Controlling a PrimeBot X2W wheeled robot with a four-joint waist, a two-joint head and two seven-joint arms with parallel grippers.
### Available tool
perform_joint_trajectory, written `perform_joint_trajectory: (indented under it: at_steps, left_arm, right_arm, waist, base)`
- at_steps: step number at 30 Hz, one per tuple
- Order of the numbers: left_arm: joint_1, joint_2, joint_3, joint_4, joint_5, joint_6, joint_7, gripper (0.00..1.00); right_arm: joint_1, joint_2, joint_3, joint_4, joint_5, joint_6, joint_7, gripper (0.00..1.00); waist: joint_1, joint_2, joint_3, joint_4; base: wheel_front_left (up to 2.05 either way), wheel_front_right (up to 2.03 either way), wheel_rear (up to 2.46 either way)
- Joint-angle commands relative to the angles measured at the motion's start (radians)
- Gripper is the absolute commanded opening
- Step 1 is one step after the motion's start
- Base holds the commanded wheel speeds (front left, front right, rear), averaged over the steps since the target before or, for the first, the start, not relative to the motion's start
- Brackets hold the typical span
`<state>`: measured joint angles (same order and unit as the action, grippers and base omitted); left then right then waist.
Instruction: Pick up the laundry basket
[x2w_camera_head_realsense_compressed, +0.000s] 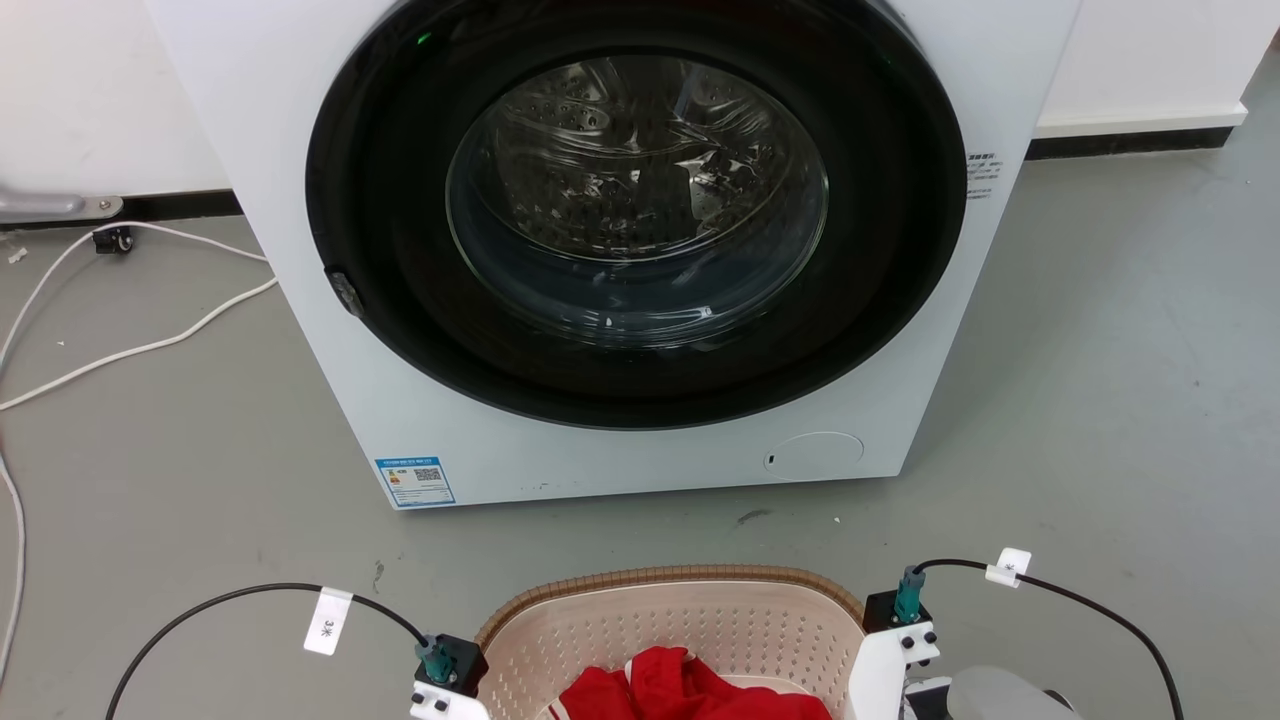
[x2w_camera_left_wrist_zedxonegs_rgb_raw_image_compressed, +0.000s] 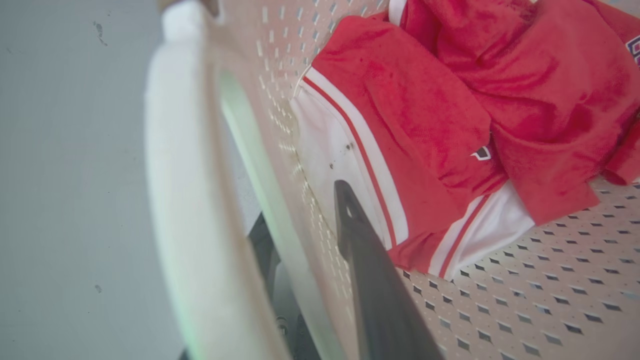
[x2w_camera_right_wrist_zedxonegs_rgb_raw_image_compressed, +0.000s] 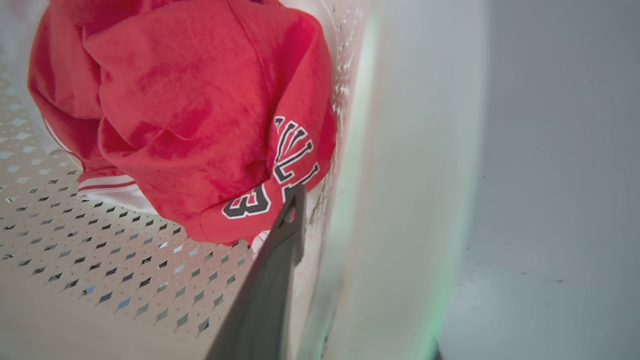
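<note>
Straddling the left wall of the laundry basket (x2w_camera_left_wrist_zedxonegs_rgb_raw_image_compressed: 525, 295), the left claw (x2w_camera_left_wrist_zedxonegs_rgb_raw_image_compressed: 300, 202) has one dark finger (x2w_camera_left_wrist_zedxonegs_rgb_raw_image_compressed: 370, 280) inside against the perforated plastic and the other just outside, glimpsed through the white side handle (x2w_camera_left_wrist_zedxonegs_rgb_raw_image_compressed: 185, 210). I cannot tell whether the two are actually pinching. The right claw (x2w_camera_right_wrist_zedxonegs_rgb_raw_image_compressed: 322, 205) mirrors this at the opposite wall. One of its fingers lies inside beside the red jersey (x2w_camera_right_wrist_zedxonegs_rgb_raw_image_compressed: 190, 110) and its partner is hidden behind that side's handle, so its grip is equally unclear. In the head view the basket rests on the floor (x2w_camera_head_realsense_compressed: 1100, 420) at six o'clock, with the arms' wrists flanking it at seven and five. The step in hand looks like securing both sides before the lift. It would go best if each claw closes firmly on plastic alone (the jersey's striped hem lies very near the left inner finger) and seats up under the rim. Both arms should then rise together at one pace, level, because thin perforated walls will likely flex and one early side would tip the load. Straight up seems wise, as the washing machine (x2w_camera_head_realsense_compressed: 600, 465) stands close at twelve o'clock with its dark door (x2w_camera_head_realsense_compressed: 640, 200) closed. A white cable (x2w_camera_head_realsense_compressed: 150, 345) trails across the floor at nine.
</note>
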<state>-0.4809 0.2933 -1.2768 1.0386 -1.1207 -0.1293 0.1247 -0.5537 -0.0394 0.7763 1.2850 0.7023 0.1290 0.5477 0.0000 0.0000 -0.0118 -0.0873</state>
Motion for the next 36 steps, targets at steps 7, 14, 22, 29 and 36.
perform_joint_trajectory:
  at_steps: [7, 14, 22, 29, 36]
  left_arm:
    - [-0.014, 0.03, -0.007, 0.007, 0.007, -0.002, 0.002, 0.0]
    - [-0.009, 0.028, -0.007, 0.008, 0.012, -0.002, 0.007, 0.0]
    - [-0.013, 0.033, -0.007, 0.009, 0.016, -0.002, 0.006, 0.0]
    - [-0.011, 0.033, -0.007, 0.007, 0.018, -0.002, 0.009, 0.0]
    - [-0.004, 0.032, -0.007, 0.008, 0.02, -0.002, 0.009, 0.0]
  right_arm:
    - [-0.018, -0.027, 0.013, 0.007, -0.012, 0.003, 0.006, 0.0]
    - [-0.015, -0.027, 0.011, 0.007, -0.009, 0.003, 0.007, 0.0]
    - [-0.013, -0.029, 0.01, 0.007, -0.008, 0.003, 0.008, 0.0]
    - [-0.009, -0.028, 0.009, 0.007, -0.006, 0.003, 0.01, 0.0]
    - [-0.004, -0.03, 0.008, 0.007, -0.008, 0.003, 0.01, 0.0]
  waist:
    - [0.0, 0.0, 0.001, 0.0]
    - [0.0, 0.0, 0.001, -0.003]
    - [0.0, 0.0, 0.0, -0.004]
    - [0.0, 0.0, -0.002, -0.002]
    - [0.0, 0.0, -0.006, -0.003]
  base:
    - [0.0, 0.0, 0.0]
    - [0.0, 0.0, 0.0]
    - [0.0, 0.0, 0.0]
    - [0.0, 0.0, 0.0]
    - [0.0, 0.0, 0.0]
